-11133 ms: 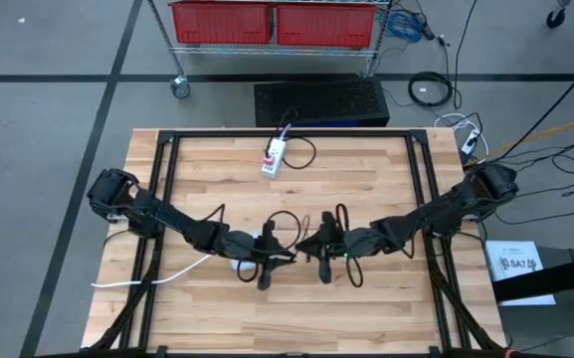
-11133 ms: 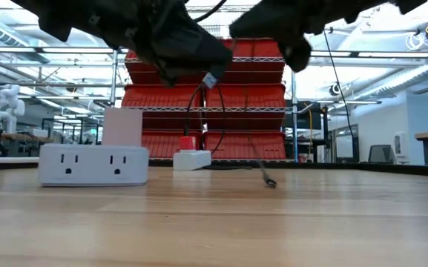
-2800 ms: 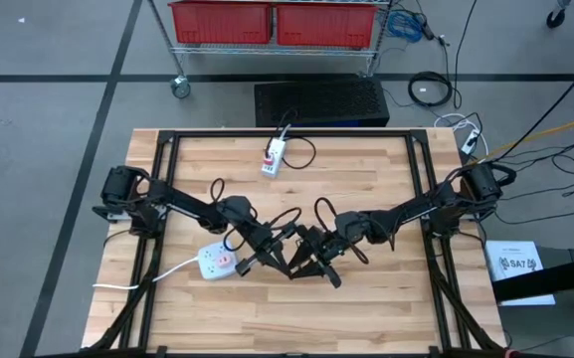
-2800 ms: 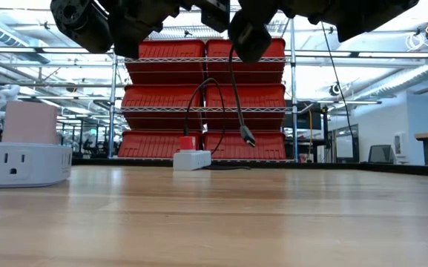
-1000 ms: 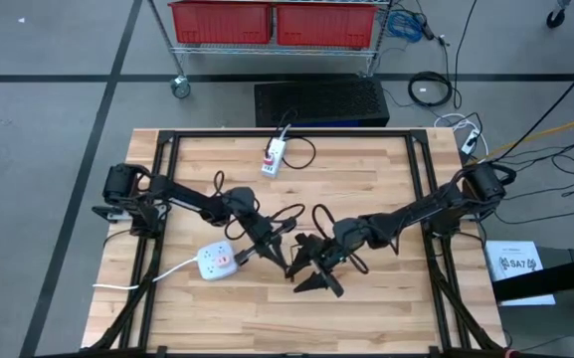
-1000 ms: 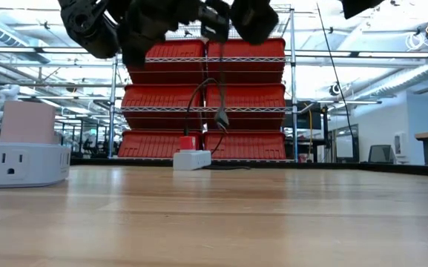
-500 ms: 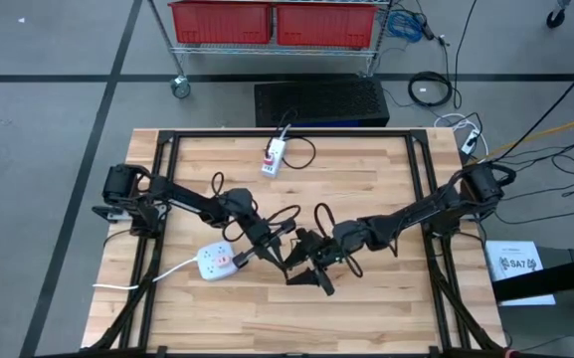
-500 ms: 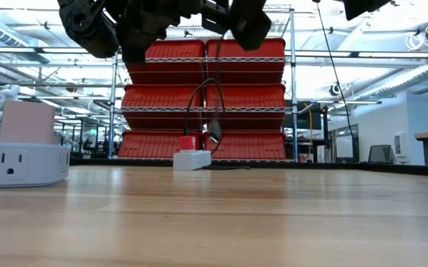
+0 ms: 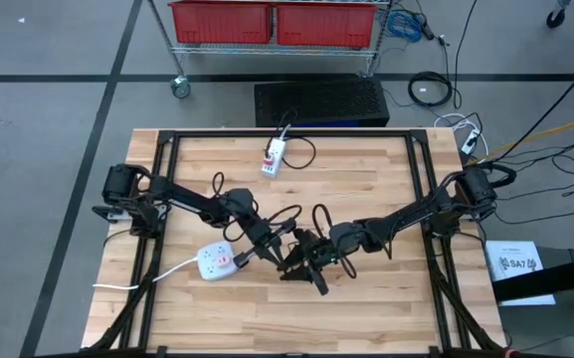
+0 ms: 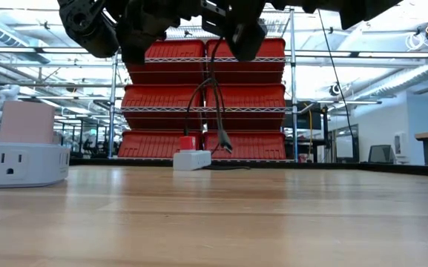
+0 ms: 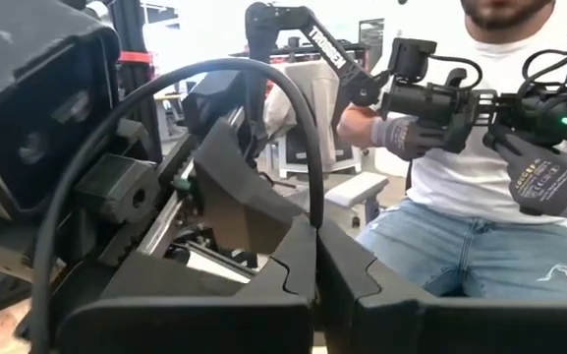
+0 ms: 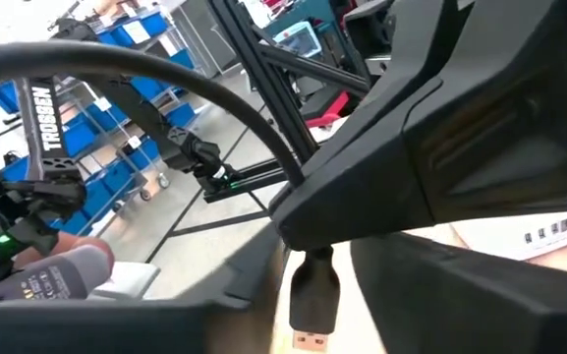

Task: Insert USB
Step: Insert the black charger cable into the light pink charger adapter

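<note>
High view is showing both arms meeting over the middle of the wooden table (image 9: 386, 318), with the white power strip (image 9: 217, 262) lying just to the left arm's side of them. The left gripper (image 9: 285, 255) is pinching its fingers together on the black cable (image 10: 212, 111), and its wrist camera is showing that cable looping up out of the closed fingertips (image 11: 314, 258). The right gripper (image 9: 303, 267) is crowding in right beside it; the USB plug (image 12: 311, 295) is hanging between its fingers, metal tip exposed, but whether those fingers are actually squeezing the plug or only bracketing it, I cannot tell. From table level the plug is dangling clear above the wood, well away from the strip. A second small white strip (image 9: 274, 157) is sitting near the far edge, and a person in gloves is visible beyond the table.

The risk, as I'm reading it: a handover with a loose or skewed hold on the plug, so it is twisting on the stiff cable and arriving crooked at the port. A crooked arrival could also be shoving the light strip along the table.
</note>
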`<act>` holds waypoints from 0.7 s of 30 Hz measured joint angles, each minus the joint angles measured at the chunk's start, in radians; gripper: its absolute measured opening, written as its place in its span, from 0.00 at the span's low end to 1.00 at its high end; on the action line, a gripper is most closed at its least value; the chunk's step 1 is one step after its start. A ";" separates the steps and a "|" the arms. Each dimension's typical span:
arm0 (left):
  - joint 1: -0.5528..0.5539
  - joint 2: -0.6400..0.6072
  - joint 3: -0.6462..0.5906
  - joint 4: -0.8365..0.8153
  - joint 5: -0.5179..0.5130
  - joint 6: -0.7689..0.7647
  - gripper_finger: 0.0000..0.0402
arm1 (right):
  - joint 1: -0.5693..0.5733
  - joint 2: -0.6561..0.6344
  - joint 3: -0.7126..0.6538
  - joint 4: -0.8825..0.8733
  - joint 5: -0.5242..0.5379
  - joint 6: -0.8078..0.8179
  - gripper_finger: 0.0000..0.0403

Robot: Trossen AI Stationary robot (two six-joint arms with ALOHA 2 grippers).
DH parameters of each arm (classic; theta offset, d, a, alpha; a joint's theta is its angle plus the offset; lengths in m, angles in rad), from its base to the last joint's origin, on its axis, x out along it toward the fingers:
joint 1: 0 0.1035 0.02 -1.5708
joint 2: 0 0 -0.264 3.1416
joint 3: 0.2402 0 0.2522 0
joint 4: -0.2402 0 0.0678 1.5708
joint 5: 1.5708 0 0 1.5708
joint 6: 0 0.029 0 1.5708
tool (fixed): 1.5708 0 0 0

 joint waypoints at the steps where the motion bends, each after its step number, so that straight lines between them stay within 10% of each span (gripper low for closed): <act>1: 0.000 0.000 0.000 0.001 0.000 0.000 0.00 | 0.000 0.000 0.000 -0.001 0.002 -0.004 0.19; 21: 0.013 0.000 0.000 0.043 -0.064 -0.182 0.14 | 0.001 0.000 0.000 -0.025 0.012 -0.104 0.00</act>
